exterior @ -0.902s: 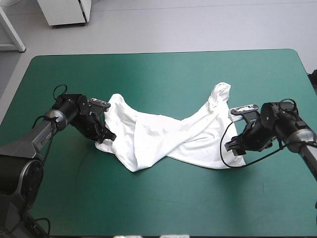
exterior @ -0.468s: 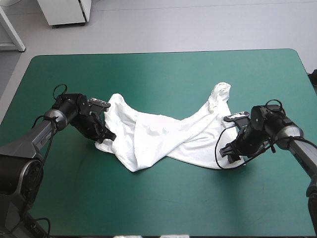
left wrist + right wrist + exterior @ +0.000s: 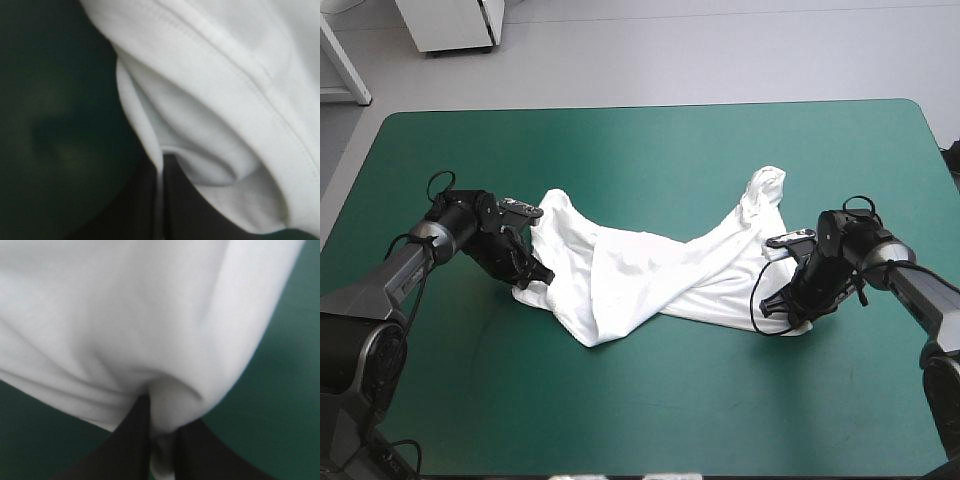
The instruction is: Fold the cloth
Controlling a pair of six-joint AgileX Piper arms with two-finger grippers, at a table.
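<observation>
T-shirt [image 3: 650, 270] lies crumpled across the teal-green surface [image 3: 640, 150]; the left end effector [image 3: 534, 276] pinches its left edge, the right end effector [image 3: 778, 308] pinches its right near corner.

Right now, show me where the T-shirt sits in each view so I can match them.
High view: the T-shirt lies crumpled mid-table, reaching from the left gripper to the right gripper.
Left wrist view: its hemmed edge is pinched in the left gripper.
Right wrist view: a white fold is pinched in the right gripper.
Shared landmark: the teal-green cover beside the cloth.
</observation>
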